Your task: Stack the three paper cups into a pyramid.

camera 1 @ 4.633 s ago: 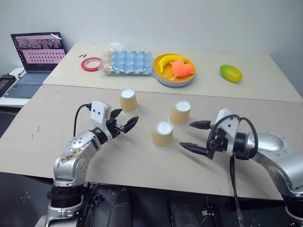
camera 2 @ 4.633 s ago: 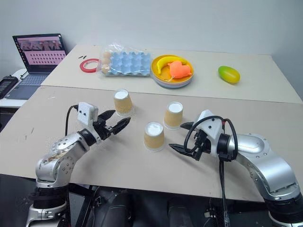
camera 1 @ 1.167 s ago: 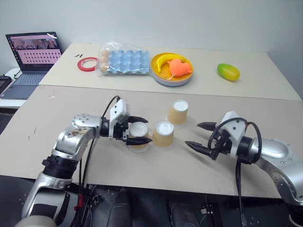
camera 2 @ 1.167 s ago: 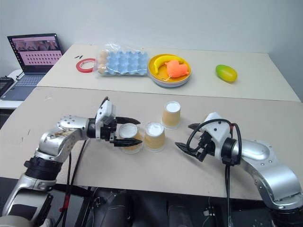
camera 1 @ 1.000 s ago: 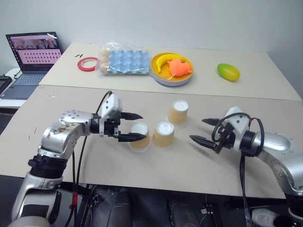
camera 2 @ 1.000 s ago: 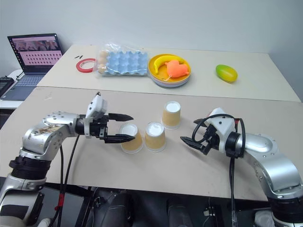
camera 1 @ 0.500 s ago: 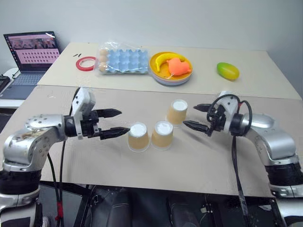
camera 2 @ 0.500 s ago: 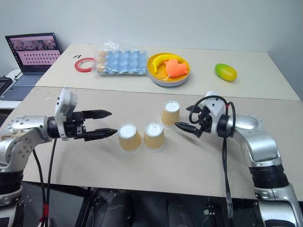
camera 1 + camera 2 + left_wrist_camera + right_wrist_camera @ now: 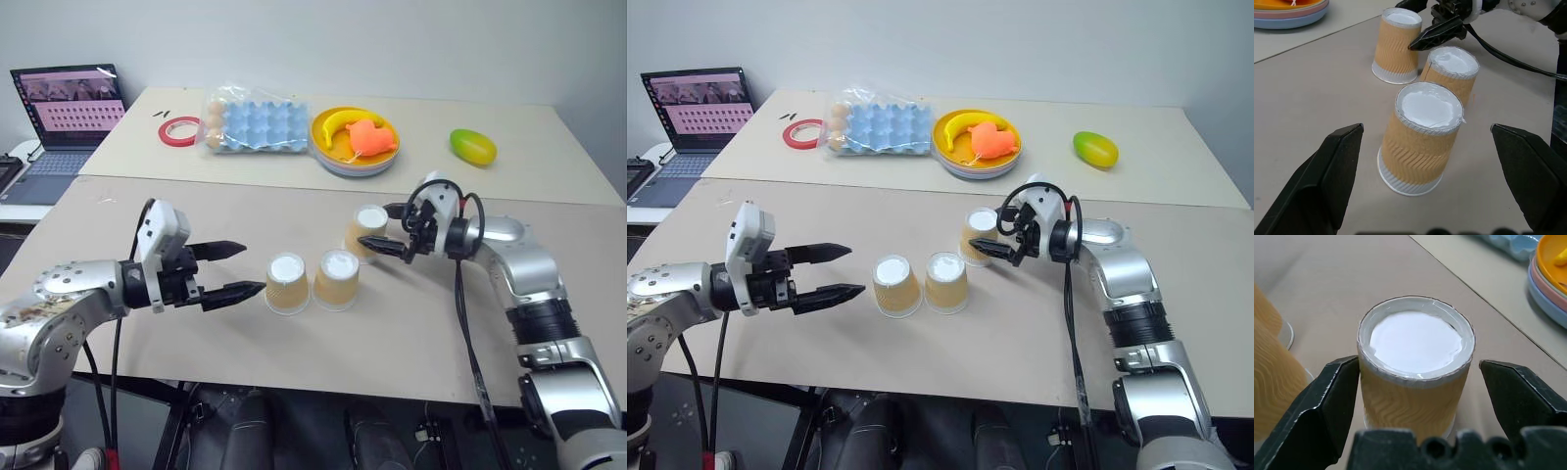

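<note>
Pincer fingers of the right pincer (image 9: 382,227) stand apart around the third cup (image 9: 366,233) in the left eye view, ready to lift it onto the two base cups (image 9: 287,283) touching side by side on the tabletop (image 9: 411,323). Left wrist view shows the left pincer (image 9: 1425,171) apart, empty, short of the nearest cup, while right wrist view shows a clear gap only between the right finger and the cup wall.

Silver arms, black cables, white wrist modules, black pointed claw fingers (image 9: 233,291)
</note>
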